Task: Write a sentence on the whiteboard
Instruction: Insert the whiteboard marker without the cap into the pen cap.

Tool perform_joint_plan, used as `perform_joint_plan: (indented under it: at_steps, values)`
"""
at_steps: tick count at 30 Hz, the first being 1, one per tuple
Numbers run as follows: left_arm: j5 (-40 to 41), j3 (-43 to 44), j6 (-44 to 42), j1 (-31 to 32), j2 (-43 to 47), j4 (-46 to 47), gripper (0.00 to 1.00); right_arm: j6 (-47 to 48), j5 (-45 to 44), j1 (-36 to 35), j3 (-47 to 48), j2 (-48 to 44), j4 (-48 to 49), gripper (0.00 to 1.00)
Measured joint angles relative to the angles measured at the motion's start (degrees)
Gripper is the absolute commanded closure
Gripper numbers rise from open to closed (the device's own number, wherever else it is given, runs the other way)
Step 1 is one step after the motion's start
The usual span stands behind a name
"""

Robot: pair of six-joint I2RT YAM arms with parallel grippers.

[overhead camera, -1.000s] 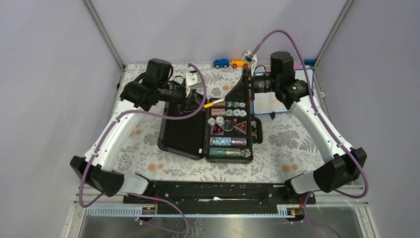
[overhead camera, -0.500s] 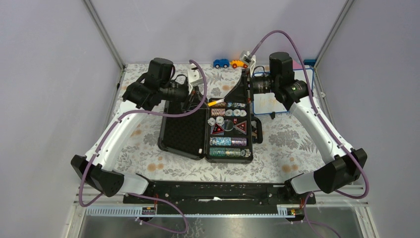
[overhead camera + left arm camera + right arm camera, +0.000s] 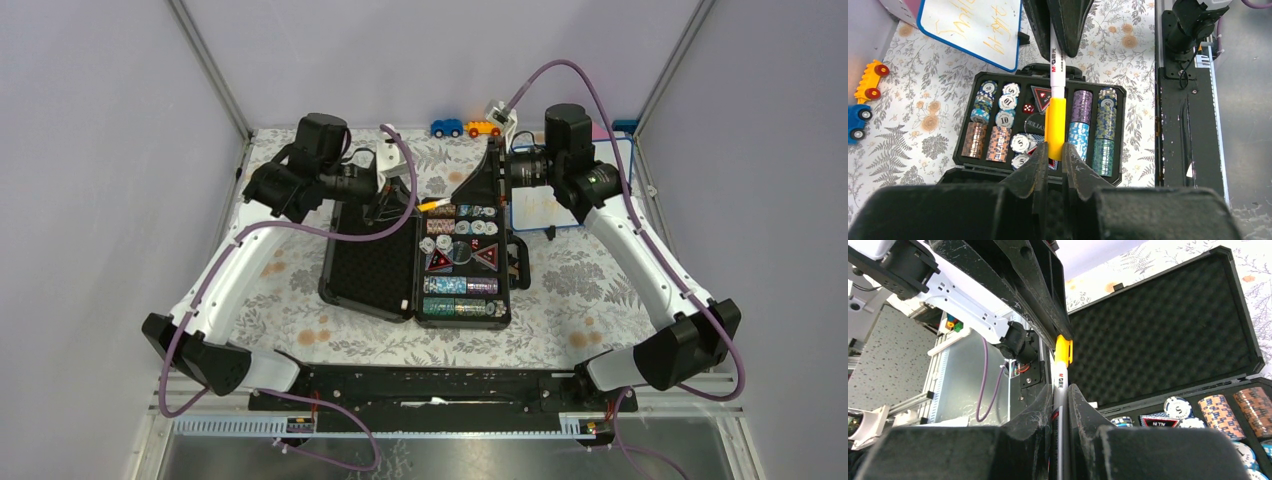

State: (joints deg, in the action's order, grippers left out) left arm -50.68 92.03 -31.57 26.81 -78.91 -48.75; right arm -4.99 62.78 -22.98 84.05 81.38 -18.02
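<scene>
Yellow-capped marker gripped btwn L hand & R hand.

Jaws clamping marker, yellow cap, open case

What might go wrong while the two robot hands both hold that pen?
1. The left gripper pinches only the near end of the yellow cap, so the cap might slip out of its fingertips.
2. The marker, held by the right gripper, hangs above the open chip case. If either grip fails, it would probably fall among the chips.
</scene>
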Motion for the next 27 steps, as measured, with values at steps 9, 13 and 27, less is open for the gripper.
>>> perform_joint_plan:
  at_steps: [9,13,27]
  values:
    - [-0.22,0.11,2.54,0.20,-0.98,0.42,1.00,-3.87,0.55,-0.35,-2.47,0.55,5.01,1.00]
    - [0.02,0.11,4.37,0.13,-1.49,0.33,1.00,-3.54,-0.22,-0.74,-2.51,0.83,4.94,1.00]
    - [1.40,0.22,9.64,-0.33,-3.50,-1.01,1.00,-2.25,-2.23,-1.90,-3.32,2.14,4.92,1.00]
